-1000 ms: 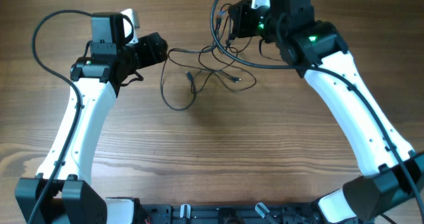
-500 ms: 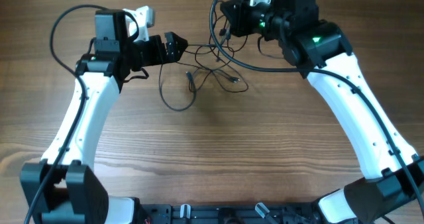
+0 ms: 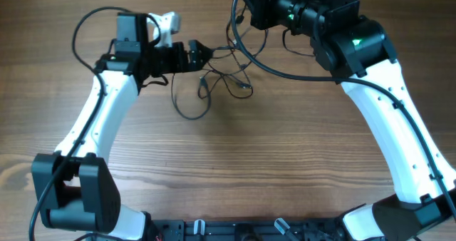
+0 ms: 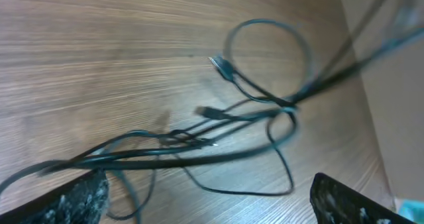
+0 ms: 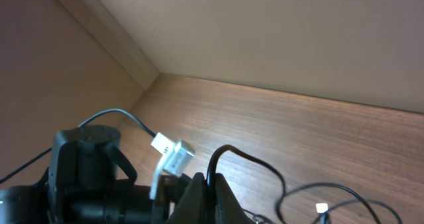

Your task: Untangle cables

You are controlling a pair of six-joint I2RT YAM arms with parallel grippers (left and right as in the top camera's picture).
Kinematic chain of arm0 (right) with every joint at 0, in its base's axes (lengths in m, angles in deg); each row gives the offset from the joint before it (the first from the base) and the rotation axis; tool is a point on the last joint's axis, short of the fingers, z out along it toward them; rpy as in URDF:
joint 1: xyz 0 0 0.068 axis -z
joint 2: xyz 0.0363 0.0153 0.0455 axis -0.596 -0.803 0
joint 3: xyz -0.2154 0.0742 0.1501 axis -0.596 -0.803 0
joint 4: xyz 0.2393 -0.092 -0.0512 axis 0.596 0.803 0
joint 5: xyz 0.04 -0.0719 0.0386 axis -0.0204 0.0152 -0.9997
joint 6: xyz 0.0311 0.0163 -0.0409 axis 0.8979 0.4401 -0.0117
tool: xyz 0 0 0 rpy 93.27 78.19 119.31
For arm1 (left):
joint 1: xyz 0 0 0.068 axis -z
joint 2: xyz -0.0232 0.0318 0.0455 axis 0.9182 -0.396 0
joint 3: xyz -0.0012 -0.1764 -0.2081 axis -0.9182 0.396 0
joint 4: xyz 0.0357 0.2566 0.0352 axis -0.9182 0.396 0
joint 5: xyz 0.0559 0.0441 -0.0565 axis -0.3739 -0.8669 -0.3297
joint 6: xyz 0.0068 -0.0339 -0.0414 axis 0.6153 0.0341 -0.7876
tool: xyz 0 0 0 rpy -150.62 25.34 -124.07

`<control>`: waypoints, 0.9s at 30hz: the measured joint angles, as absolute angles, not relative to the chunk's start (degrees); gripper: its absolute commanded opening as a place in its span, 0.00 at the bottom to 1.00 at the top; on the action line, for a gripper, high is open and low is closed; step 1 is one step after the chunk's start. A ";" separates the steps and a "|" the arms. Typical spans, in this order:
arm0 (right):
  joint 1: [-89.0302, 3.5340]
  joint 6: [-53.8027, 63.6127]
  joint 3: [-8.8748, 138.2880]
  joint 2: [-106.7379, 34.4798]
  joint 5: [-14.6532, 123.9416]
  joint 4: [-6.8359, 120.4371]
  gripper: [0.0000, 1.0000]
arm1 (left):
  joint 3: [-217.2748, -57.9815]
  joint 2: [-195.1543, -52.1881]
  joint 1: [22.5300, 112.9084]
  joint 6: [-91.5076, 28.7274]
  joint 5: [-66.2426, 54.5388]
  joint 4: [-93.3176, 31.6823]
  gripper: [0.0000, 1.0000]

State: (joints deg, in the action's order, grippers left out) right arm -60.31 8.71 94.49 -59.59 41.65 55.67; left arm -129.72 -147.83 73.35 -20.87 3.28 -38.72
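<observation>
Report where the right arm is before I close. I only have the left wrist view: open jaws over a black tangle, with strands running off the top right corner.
Observer: Overhead, the right gripper is at the far edge of the table, beyond your left gripper, with its jaws shut.
Operator: Say what it holds.
Observer: In the right wrist view, a thin strand of the cables comes out from between its shut fingers and looks pinched there.
Operator: Give me the slack on my side.
Observer: Overhead, one loose loop lies flat on the wood, nearer the arm bases than your jaws.
</observation>
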 measured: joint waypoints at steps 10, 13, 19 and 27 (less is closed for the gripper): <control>-60.31 8.71 94.49 -58.76 41.65 57.03 0.05 | -129.72 -148.18 79.93 -18.64 3.17 -42.76 0.81; -60.31 8.69 94.49 -58.76 41.65 57.12 0.05 | -129.72 -149.30 80.60 -18.35 1.54 -43.05 0.79; -60.31 8.71 94.49 -58.43 41.69 57.31 0.05 | -129.72 -153.82 80.67 -18.33 -2.81 -43.42 0.79; -60.31 8.69 94.49 -57.43 41.74 57.84 0.05 | -129.72 -156.95 80.67 -18.35 -5.39 -47.35 0.69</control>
